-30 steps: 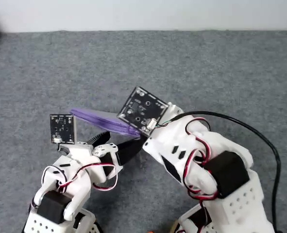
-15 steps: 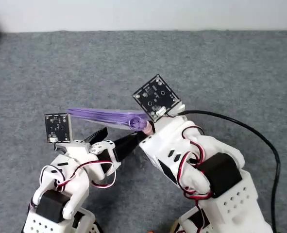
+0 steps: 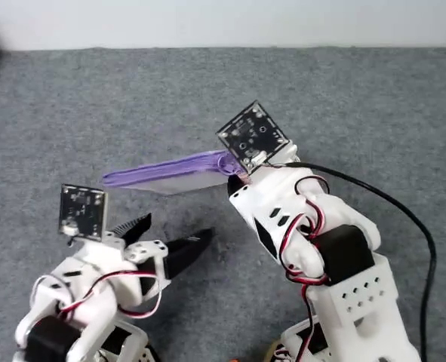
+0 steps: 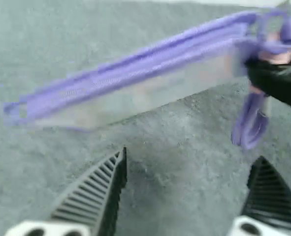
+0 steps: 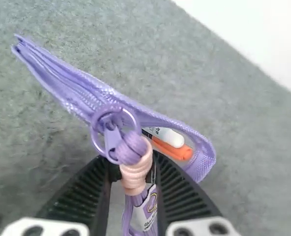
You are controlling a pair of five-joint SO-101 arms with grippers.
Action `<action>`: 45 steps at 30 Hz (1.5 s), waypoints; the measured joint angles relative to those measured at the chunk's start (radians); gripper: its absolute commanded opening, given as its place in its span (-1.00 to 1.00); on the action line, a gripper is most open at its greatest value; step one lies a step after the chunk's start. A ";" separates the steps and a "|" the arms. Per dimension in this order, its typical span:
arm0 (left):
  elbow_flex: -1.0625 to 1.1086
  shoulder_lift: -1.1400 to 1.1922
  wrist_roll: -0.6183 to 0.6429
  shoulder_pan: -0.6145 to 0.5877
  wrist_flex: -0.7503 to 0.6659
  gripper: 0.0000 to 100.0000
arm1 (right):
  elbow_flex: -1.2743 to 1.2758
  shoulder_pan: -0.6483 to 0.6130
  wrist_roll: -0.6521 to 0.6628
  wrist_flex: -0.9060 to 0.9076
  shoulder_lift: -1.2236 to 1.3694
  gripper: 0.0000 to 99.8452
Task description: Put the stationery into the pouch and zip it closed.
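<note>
The purple-edged clear pouch [image 3: 170,175] hangs off the table, held by one end and slanting down toward the left. My right gripper [image 5: 130,167] is shut on its zipper pull [image 5: 111,130] and the purple and pink tassel. An orange pen and a white one [image 5: 170,142] lie inside the pouch [image 5: 61,78], whose end is gaping by the pull. My left gripper [image 3: 170,234] stands open below the pouch, apart from it. In the left wrist view the pouch [image 4: 135,78] stretches past my open left gripper [image 4: 192,157], with nothing between the fingers.
Grey carpet-like table surface [image 3: 358,113] lies all around, with a white wall strip at the back. A black cable [image 3: 404,215] loops along the right arm. Both arm bases crowd the near edge.
My left gripper has drawn back toward its base, away from the pouch. The right gripper has swung the pouch's held end down and farther back.
</note>
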 measured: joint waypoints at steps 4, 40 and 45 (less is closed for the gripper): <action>-0.061 0.000 -0.107 -0.091 -0.011 -0.26 | 0.000 0.000 0.078 -0.035 0.009 -0.98; 0.169 0.006 -0.462 -0.149 -0.434 -0.57 | 0.003 -0.172 0.315 -0.181 0.017 -0.98; 0.170 0.009 -0.462 -0.144 -0.463 -0.59 | 0.003 -0.172 0.315 -0.181 0.017 -0.98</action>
